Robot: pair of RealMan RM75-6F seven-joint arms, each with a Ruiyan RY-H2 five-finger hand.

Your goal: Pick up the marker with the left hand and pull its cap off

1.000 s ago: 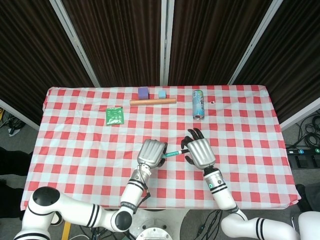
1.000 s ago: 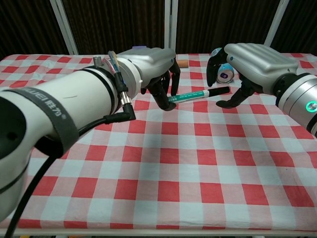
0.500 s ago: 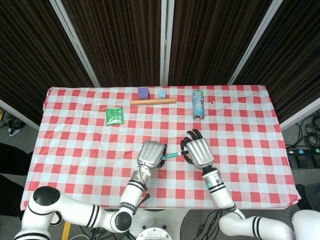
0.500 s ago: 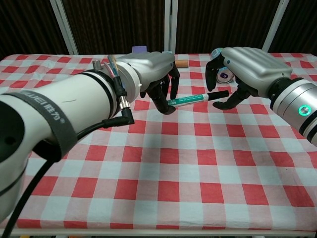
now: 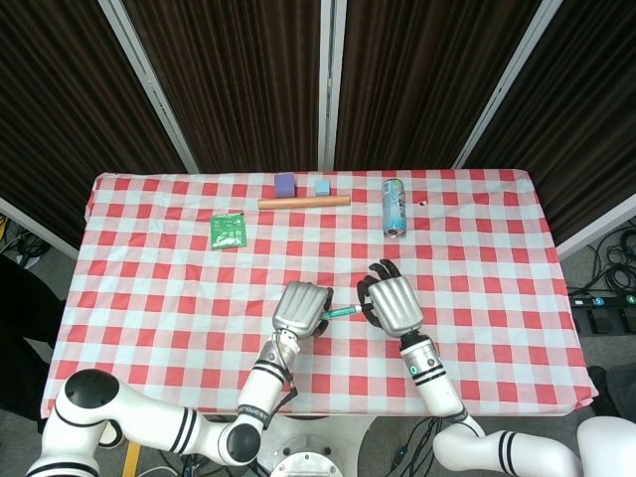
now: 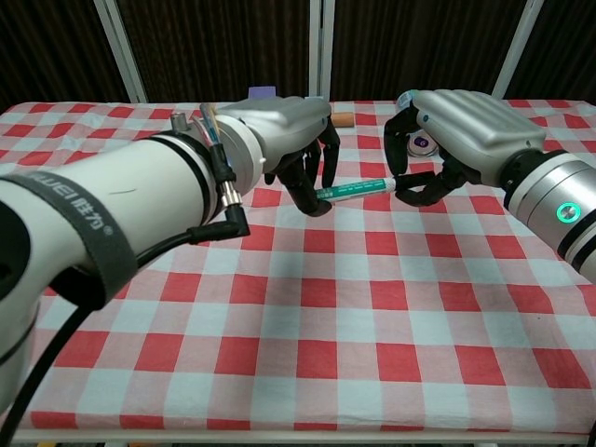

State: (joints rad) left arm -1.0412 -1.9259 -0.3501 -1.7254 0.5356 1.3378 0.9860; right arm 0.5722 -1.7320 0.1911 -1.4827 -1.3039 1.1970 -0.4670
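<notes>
A green marker with a black cap is held level above the checked table. My left hand grips its barrel end from above, fingers curled around it. My right hand has come in from the right, and its fingers and thumb close around the cap end, which is mostly hidden inside them. In the head view the marker bridges the short gap between the left hand and the right hand, near the table's front middle.
At the back of the table lie a can, a wooden rod, a purple block, a small blue block and a green packet. The table's front edge runs well in front of both hands.
My right hand has moved left toward the left hand and closed its fingers around the marker's cap end. The left hand keeps its grip, nearly still.
</notes>
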